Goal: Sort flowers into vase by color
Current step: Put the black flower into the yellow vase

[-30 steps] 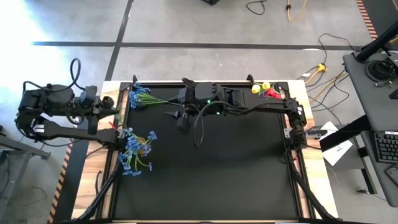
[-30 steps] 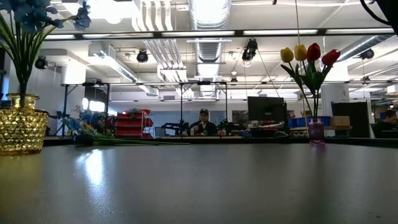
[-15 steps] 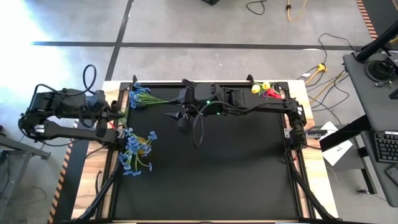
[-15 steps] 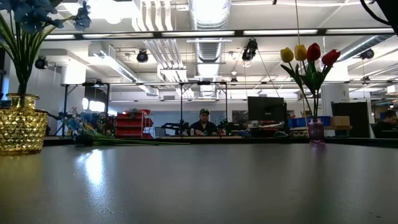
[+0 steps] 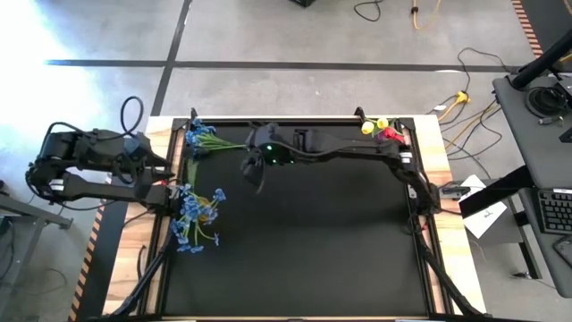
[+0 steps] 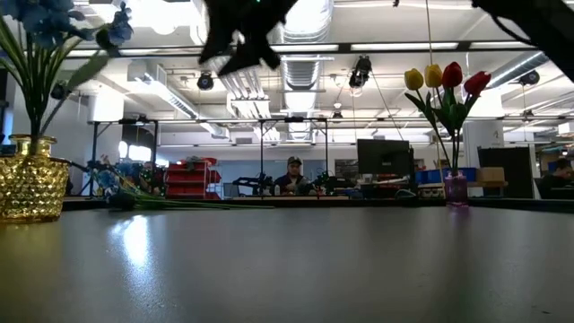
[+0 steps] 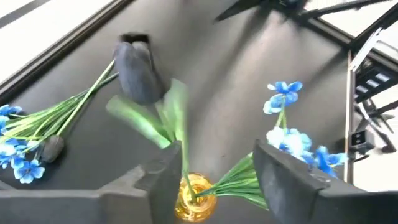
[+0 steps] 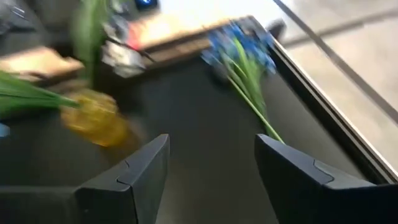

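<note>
I see the right gripper stretched across the far side of the table, jaws spread and empty, near the loose blue bunch lying at the far-left corner. My left gripper waits at the left edge, jaws spread, just beside the gold vase holding blue flowers. At far right, 4 tulips stand in a small vase.

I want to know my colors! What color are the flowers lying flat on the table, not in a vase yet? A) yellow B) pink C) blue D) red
C: the loose bunch lying at the table's far left corner has small blue blossoms on green stems; the red and yellow buds stand in the small vase.
</note>
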Available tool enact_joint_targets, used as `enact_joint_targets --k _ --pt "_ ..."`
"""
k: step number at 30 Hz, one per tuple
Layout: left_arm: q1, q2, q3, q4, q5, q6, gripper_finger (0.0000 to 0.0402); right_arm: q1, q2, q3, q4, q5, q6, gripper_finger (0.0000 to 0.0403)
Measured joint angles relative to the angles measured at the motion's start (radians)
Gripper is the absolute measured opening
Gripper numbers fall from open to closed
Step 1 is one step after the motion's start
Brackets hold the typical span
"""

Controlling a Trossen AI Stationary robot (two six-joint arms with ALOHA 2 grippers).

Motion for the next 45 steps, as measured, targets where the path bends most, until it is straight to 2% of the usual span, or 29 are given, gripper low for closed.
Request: enact_joint_targets --k 6,13,18,26,34,38,45 --pt "0.000 0.001 0.082 0.000 0.000 -0.021 0.0227 -0.114 0.077 0.000 -0.136 -0.018 -0.051 0.0226" --pt "0.000 0.001 0.156 0.004 -0.022 -0.067 0.0227 -0.196 0.159 0.000 -0.235 -0.026 -0.214 0.0217" --pt "0.000 0.003 0.160 0.041 -0.045 -0.094 0.0221 -0.245 0.230 0.000 -0.225 -0.077 -0.251 0.0198" --pt "0.000 0.024 0.157 0.077 -0.045 -0.117 0.0219 -0.320 0.310 0.000 -0.225 -0.149 -0.202 0.0170" --pt "0.000 0.053 0.154 0.088 -0.072 -0.115 0.0219 -0.360 0.330 0.000 -0.145 -0.187 -0.295 0.0138" --pt "0.000 0.068 0.148 0.098 -0.072 -0.115 0.0219 -0.378 0.330 -0.005 -0.117 -0.309 -0.335 0.0111" --pt "0.000 0.078 0.148 0.099 -0.072 -0.120 0.0219 -0.397 0.331 -0.029 -0.120 -0.306 -0.372 0.0064"
